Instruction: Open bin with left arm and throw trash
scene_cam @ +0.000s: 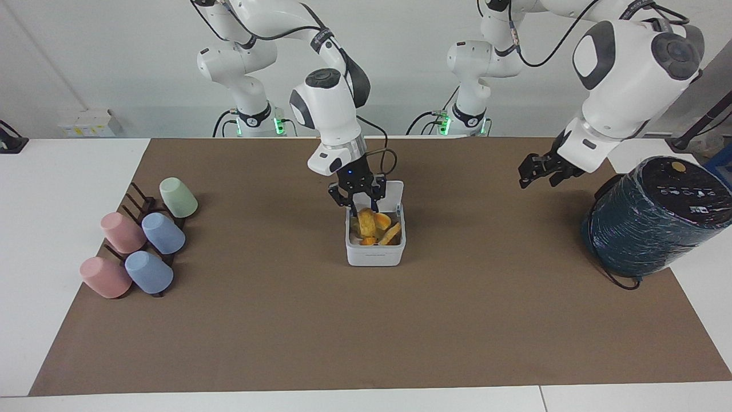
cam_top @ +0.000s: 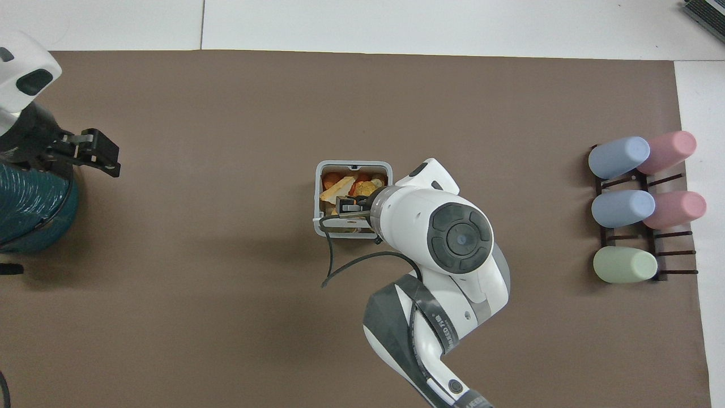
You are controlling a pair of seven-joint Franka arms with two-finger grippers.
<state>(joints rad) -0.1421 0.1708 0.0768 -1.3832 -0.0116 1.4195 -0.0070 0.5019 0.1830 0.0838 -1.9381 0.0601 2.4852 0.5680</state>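
Bin (scene_cam: 375,252) stands open at mid-desk, its lid upright on the robots' side, food scraps (scene_cam: 374,226) piled inside. Right gripper (scene_cam: 358,201) hangs just over them, fingers spread and empty, so the bun piece seems dropped. Left gripper (scene_cam: 540,170) is moving toward the teal cylinder (scene_cam: 652,220), fingers parted, empty. No scraps remain on the desk (scene_cam: 457,320); little seems left.
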